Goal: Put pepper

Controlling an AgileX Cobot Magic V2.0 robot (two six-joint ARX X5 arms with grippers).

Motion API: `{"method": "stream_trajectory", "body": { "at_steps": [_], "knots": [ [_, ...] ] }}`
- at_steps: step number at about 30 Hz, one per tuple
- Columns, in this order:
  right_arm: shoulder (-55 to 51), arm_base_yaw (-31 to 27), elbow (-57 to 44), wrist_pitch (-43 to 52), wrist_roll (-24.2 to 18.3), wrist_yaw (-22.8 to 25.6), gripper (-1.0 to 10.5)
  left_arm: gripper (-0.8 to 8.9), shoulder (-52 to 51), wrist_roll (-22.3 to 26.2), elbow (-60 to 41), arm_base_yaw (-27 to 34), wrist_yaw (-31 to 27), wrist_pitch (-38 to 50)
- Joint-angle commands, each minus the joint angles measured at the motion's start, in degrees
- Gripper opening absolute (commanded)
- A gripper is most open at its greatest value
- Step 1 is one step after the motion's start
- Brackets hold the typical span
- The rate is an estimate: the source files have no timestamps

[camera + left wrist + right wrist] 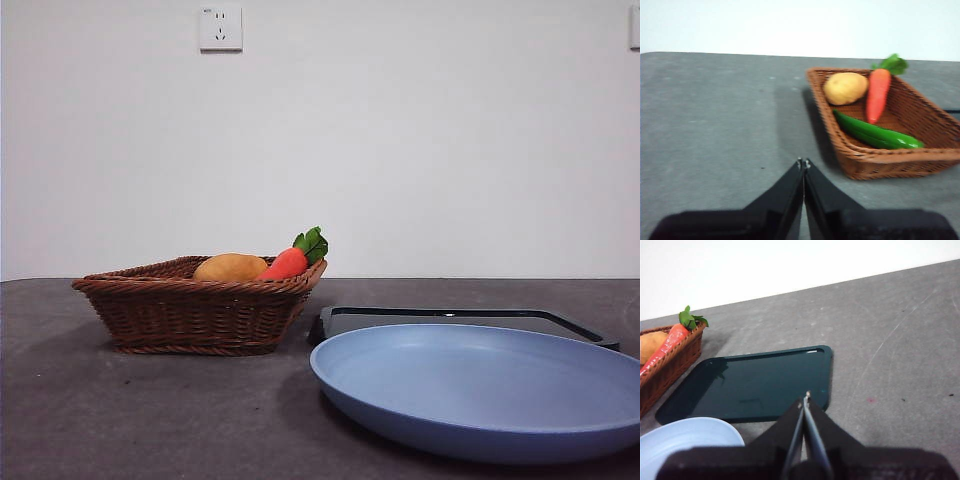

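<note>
We find the pepper [875, 132] lying inside the basket [890, 160], stretched along the floor of it close to one long wall, its pointed end toward the potato [845, 87]. It is long, slender, glossy and dark green, and nothing grips it. Beside it the carrot [877, 95] slants with its leafy top over the far rim, and the round tan potato sits in the far corner, just beside the carrot. From the front we cannot see the pepper; only the potato and the carrot rise above the woven rim.

The basket is brown wicker with sloping walls, open on top, and the air over it is free of arms. To its right lies a flat dark green tray [755, 385] with rounded corners and a low lip, its shiny face bare. Nearer us, overlapping the tray's near edge, sits a wide, shallow pale blue plate [480, 385] with a smooth matte face.

The left gripper [803, 162] hangs above bare table to the left of the basket, apart from it, its black jaws pressed together on nothing. The right gripper [805, 399] hangs short of the tray, its jaws likewise closed tip to tip and holding nothing.

The table [100, 420] is grey and faintly mottled. Behind it stands a plain white wall with a socket [220, 28].
</note>
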Motion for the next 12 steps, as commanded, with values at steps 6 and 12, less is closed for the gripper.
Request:
{"method": "stream_trajectory", "body": {
  "at_steps": [6,12],
  "knots": [
    [-0.09,0.11,-0.02,2.99,11.52,-0.22,0.1,0.06,-0.22,-12.85,-0.55,0.11,3.32,1.40],
    [1.16,0.09,4.04,4.26,14.62,-1.49,0.1,0.07,0.55,-16.90,2.89,0.11,6.23,1.25]
  ]
}}
